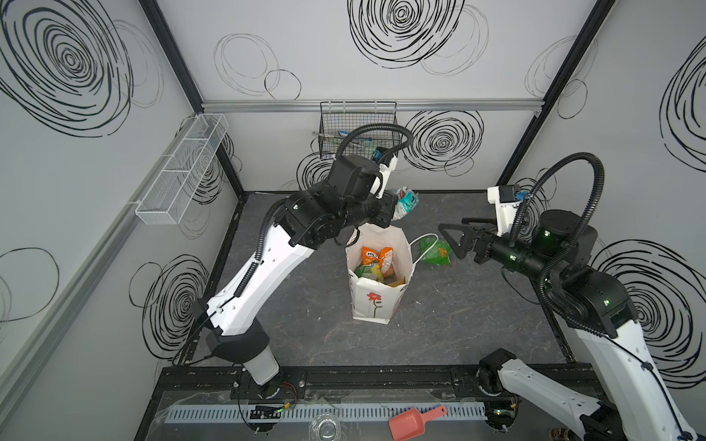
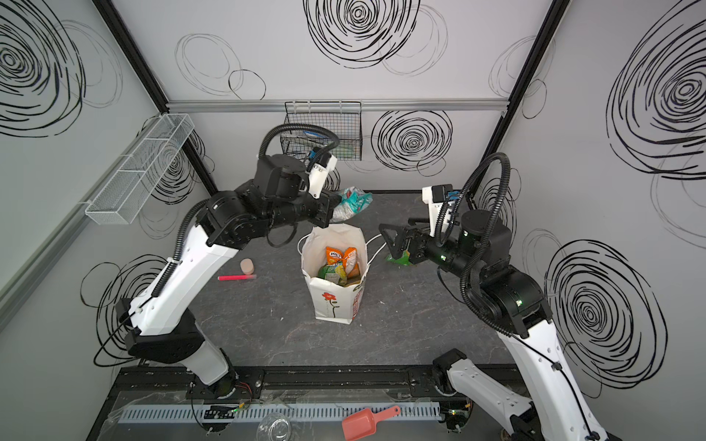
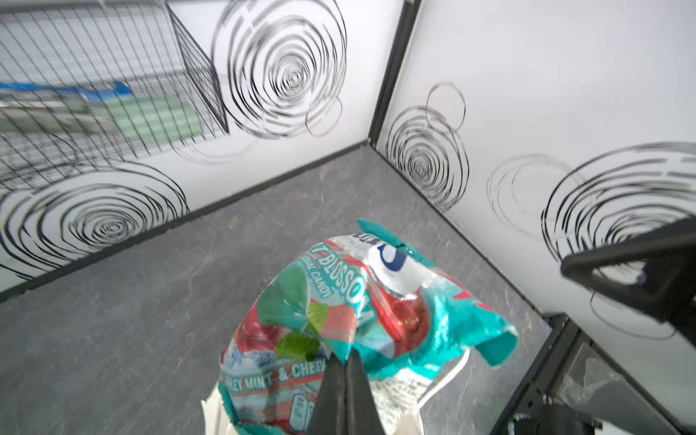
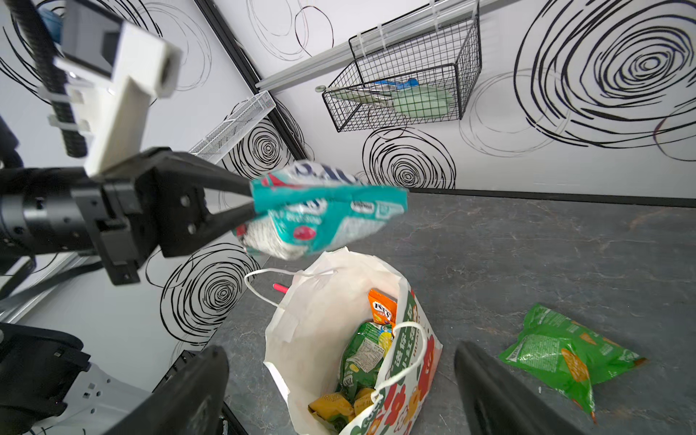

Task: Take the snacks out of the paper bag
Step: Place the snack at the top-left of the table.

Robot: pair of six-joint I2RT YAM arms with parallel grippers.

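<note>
A crinkly teal-white packet (image 4: 324, 211) hangs above the paper bag (image 4: 312, 324), pinched at one edge by the left gripper (image 4: 251, 205), its jaws clamped tight on the foil. It looks light and limp, sagging from the grip. A sealed edge seems the surest hold, since smooth foil may slip. An orange packet (image 4: 382, 309), a green packet (image 4: 363, 357) and a yellow packet (image 4: 335, 408) sit inside the upright bag. A second green packet (image 4: 561, 354) lies on the table (image 4: 527, 256) beside it, near the right gripper (image 1: 452, 229), spread wide and empty.
</note>
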